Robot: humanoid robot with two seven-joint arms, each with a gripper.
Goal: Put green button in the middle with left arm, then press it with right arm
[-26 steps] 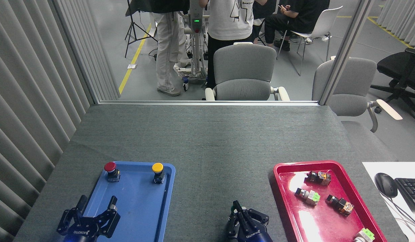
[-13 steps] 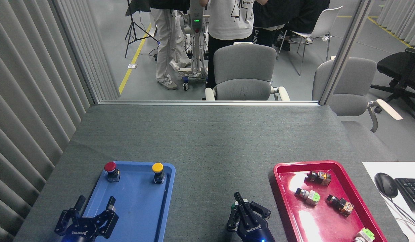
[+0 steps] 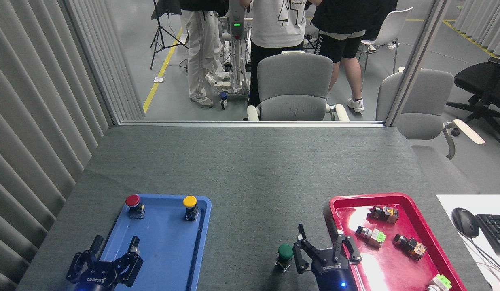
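Now round-capped green button (image 3: 285, 255) stands on grey felt tabletop (image 3: 250, 178).

Pretty standard lab room: grey floor (image 3: 395, 52) with yellow tape lines (image 3: 161, 72), pleated grey curtains (image 3: 35, 121) along the left side. Beyond the table (image 3: 250, 169) sit two grey office chairs (image 3: 293, 87), a black one (image 3: 486, 87) far right, and people (image 3: 276, 28) standing around.

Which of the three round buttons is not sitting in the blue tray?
The green button. It stands on the grey table beside the right gripper, while the red button and yellow button stand in the blue tray.
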